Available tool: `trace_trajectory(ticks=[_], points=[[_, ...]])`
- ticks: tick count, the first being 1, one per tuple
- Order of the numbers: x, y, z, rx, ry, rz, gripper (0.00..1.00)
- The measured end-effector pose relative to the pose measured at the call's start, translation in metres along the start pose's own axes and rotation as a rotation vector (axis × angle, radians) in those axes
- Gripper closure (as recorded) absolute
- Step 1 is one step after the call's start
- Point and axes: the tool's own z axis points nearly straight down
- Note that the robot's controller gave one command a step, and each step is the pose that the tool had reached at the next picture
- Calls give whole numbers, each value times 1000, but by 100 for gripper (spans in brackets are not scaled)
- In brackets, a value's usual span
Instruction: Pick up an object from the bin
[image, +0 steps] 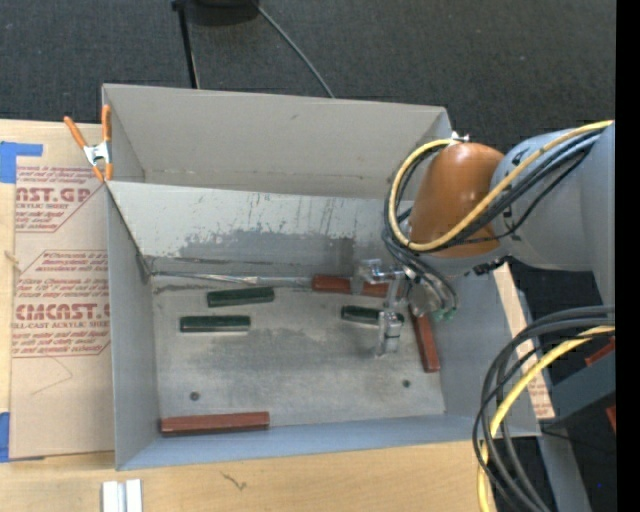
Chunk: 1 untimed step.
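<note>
My gripper (387, 336) hangs low over the right part of the bin floor, under the arm's orange cover. Its tip is at the right end of a short dark green bar (358, 314) that lies flat on the floor. A red-brown bar (427, 344) lies just to the gripper's right, running toward the front along the bin's right wall. Another red-brown bar (331, 284) lies just behind the green one, near the back wall; its right end is hidden by the gripper.
Two more dark green bars (240, 296) (214, 323) lie left of centre. A long red-brown bar (214, 423) rests along the front wall at the left. The arm and its yellow cables cover the bin's right rim.
</note>
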Motion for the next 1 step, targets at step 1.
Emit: trace_trajectory(ticks=[1], points=[[25, -7, 12, 2, -8, 185, 100]])
